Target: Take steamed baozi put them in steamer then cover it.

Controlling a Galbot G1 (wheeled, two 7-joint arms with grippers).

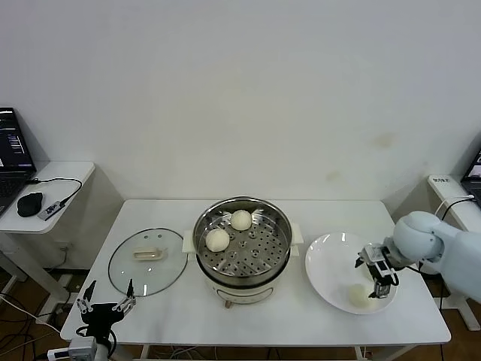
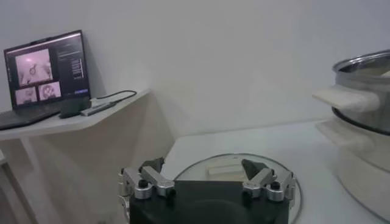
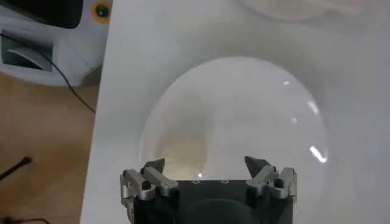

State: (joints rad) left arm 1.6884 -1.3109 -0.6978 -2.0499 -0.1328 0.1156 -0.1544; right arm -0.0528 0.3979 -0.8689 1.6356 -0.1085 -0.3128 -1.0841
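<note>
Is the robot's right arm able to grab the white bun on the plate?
Probably yes. The right gripper hovers open just above the round cream-white bun on the large white plate, with nothing between them.

My right gripper (image 3: 207,165) hangs over the white plate (image 3: 256,103), fingers (image 3: 153,169) spread apart. One baozi (image 3: 181,149) lies on the plate just ahead of them, blurred. The plate rests on the white bench (image 3: 146,49).
</note>
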